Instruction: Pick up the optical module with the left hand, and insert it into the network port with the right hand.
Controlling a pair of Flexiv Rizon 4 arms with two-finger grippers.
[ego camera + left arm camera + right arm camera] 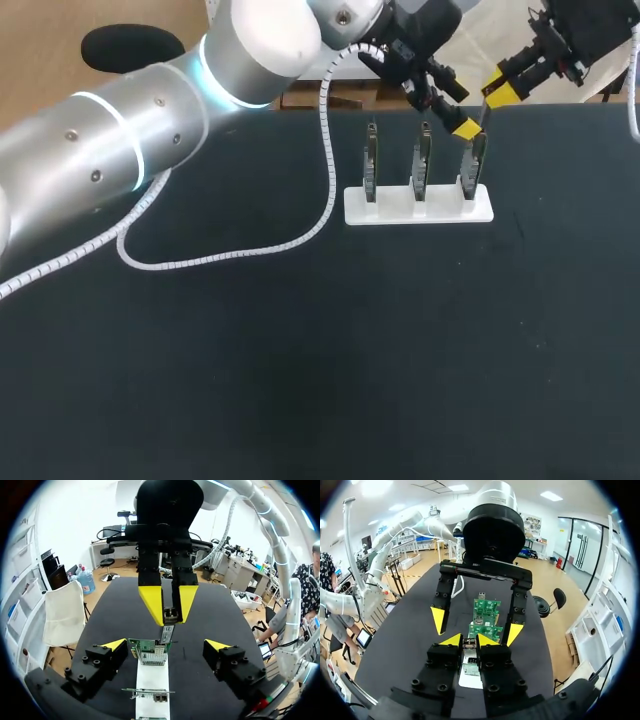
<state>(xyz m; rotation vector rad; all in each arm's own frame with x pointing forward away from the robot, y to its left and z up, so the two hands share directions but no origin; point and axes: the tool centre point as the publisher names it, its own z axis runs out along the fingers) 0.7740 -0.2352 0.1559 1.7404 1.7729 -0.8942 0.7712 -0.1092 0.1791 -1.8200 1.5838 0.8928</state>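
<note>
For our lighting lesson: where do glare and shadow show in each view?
Head view: strong glare on the left arm; the table is dark, with no clear shadows. Left wrist view: table greyed by soft sheen. Right wrist view: right gripper evenly lit.

The head camera is looking down from above and behind. The 2 wrist cameras are facing each other closely, right gripper (167, 605) just ahead of left gripper (165, 645); all 3 are sharing the rack (152, 680).
</note>
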